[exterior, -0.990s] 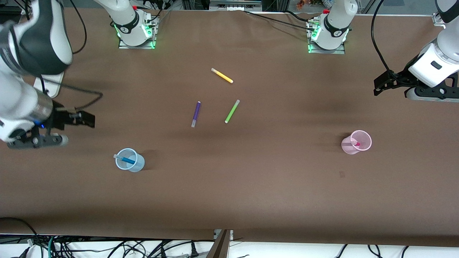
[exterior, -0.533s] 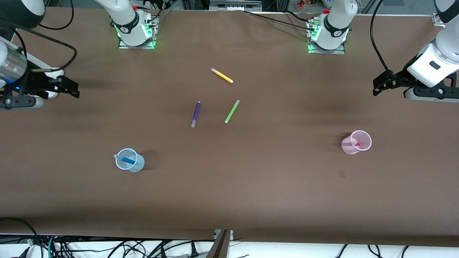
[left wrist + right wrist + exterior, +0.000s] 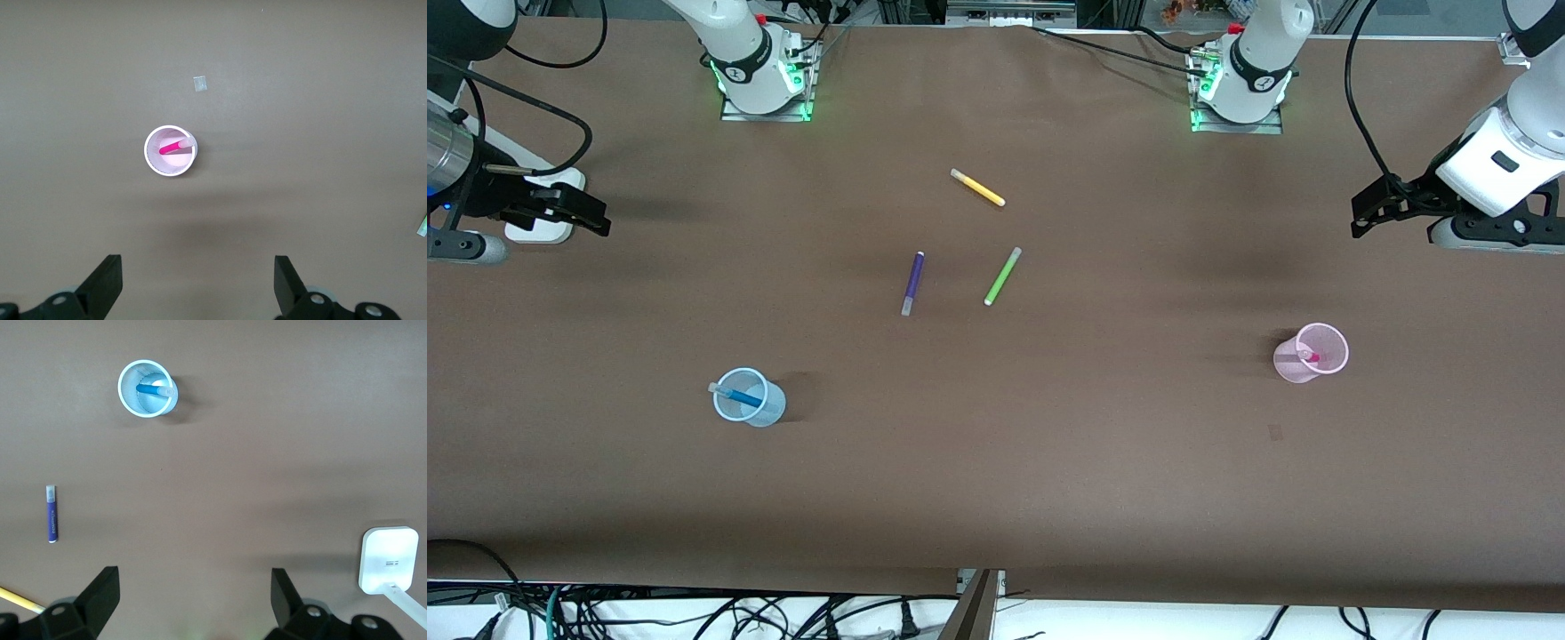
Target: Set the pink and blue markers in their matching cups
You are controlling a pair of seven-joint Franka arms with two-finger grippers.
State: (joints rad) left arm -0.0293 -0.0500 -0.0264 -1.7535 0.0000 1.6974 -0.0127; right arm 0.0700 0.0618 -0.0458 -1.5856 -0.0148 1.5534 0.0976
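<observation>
The blue marker [image 3: 738,396] stands slanted in the pale blue cup [image 3: 751,399]. They also show in the right wrist view, marker [image 3: 150,389] in cup [image 3: 147,403]. The pink marker [image 3: 1309,356] leans in the pale pink cup [image 3: 1307,364]. They also show in the left wrist view, marker [image 3: 173,147] in cup [image 3: 170,163]. My right gripper [image 3: 463,249] [image 3: 193,593] hangs open and empty over the right arm's end of the table. My left gripper [image 3: 1489,236] [image 3: 198,280] hangs open and empty over the left arm's end.
A purple marker [image 3: 912,283], a lime green marker [image 3: 1002,276] and a yellow marker [image 3: 977,188] lie mid-table, toward the bases. A white block [image 3: 538,218] sits beside my right gripper. A small tape patch [image 3: 1274,432] lies near the pink cup.
My right arm has swung away from beside the blue cup toward the table's end and the bases. The left arm has barely moved. Markers and cups are unchanged.
</observation>
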